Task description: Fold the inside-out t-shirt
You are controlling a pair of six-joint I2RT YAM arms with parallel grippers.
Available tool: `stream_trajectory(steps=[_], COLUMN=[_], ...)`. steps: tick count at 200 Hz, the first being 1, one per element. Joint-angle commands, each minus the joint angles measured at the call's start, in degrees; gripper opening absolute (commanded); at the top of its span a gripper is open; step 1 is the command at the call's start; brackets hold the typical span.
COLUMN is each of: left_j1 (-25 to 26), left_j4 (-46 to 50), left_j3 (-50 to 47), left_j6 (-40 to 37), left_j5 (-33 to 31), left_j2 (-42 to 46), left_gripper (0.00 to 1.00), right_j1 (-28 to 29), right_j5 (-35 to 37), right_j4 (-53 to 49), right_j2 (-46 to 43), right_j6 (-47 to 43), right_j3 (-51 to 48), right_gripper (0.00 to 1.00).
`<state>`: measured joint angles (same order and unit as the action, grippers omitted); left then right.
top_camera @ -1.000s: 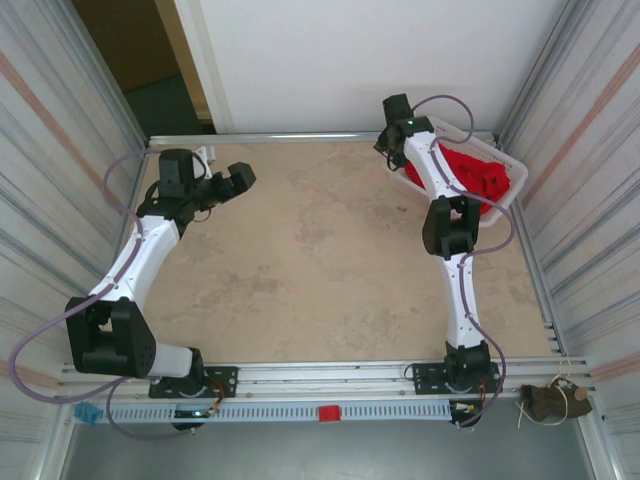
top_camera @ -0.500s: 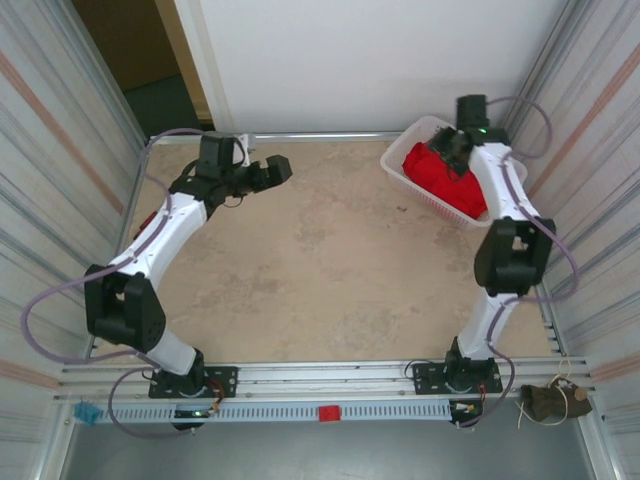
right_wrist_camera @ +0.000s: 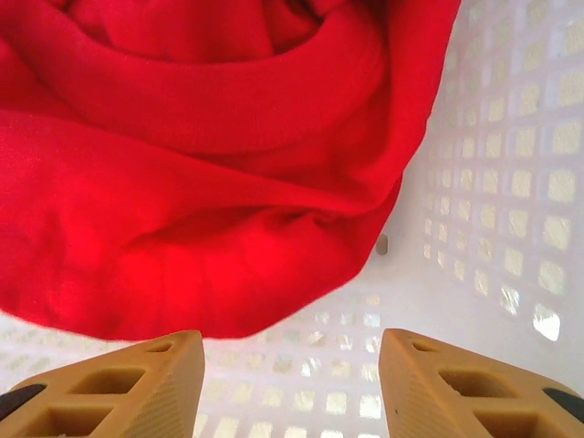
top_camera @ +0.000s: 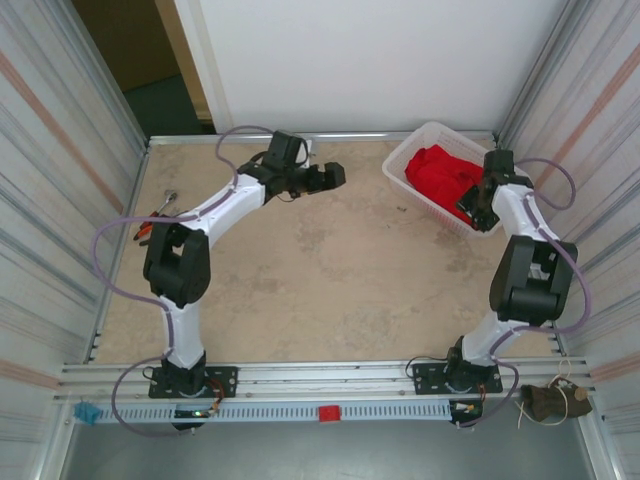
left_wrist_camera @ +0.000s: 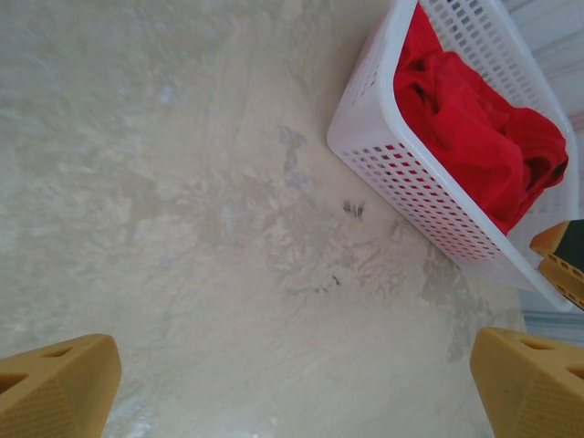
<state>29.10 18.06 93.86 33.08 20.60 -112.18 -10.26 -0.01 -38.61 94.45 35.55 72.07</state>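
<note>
In the top view we see the red t-shirt (top_camera: 440, 175) bunched inside the white mesh basket (top_camera: 412, 150), which sits at the upper right of the frame on the tabletop (top_camera: 320, 280). The right arm (top_camera: 520, 215) bends in from the right edge, and the right jaws dip into the basket's lower right end.

From the right wrist, the t-shirt (right_wrist_camera: 182, 182) lies in thick folds across the upper left, with the basket (right_wrist_camera: 493, 182) pale behind it. The right jaws stand partly apart with nothing between them, and the cloth hangs just above the finger (right_wrist_camera: 119, 383) at lower left.

The left arm (top_camera: 225, 200) reaches across the upper middle. The left jaws are spread wide over bare tabletop (left_wrist_camera: 182, 228), holding nothing, with one of the fingers (left_wrist_camera: 55, 388) in each lower corner of the left wrist view. There the basket (left_wrist_camera: 401, 173) lies at upper right, the t-shirt (left_wrist_camera: 474, 128) heaped in it.
</note>
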Motion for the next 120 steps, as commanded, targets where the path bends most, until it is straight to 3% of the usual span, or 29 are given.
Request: stream_trajectory(steps=[1,24,47,84,120], left_j1=[0.06,-0.01,-0.09,-2.58,-6.4], left_j4=[-1.13,-0.82,0.86,2.3,4.18], left_j3=[1.29,-0.46,-3.03,-9.48,-13.93], left_j6=[1.78,1.23,-0.59,-1.18,-1.64], left_j5=[0.91,0.22,-1.72,-4.77,-5.94], left_j2=[0.94,2.99,7.04,16.33,25.07], left_gripper=[0.99,0.99,0.99,0.99,0.99], right_j1=[0.18,4.34,14.64,29.72,36.02], right_j5=[-4.68,-5.22,-2.13,1.49,7.25], right_j4=[-0.15,1.43,-0.79,-1.46,-2.85], right_j2=[-6.7,-12.17,-13.32,-3.91,8.91], right_j6=[2.42,1.96,-1.53,-2.07,-2.75], right_j3=[-4.91,-4.44,1.28,6.68,11.78], right_gripper=[0.52,0.54,0.55,0.55,0.53])
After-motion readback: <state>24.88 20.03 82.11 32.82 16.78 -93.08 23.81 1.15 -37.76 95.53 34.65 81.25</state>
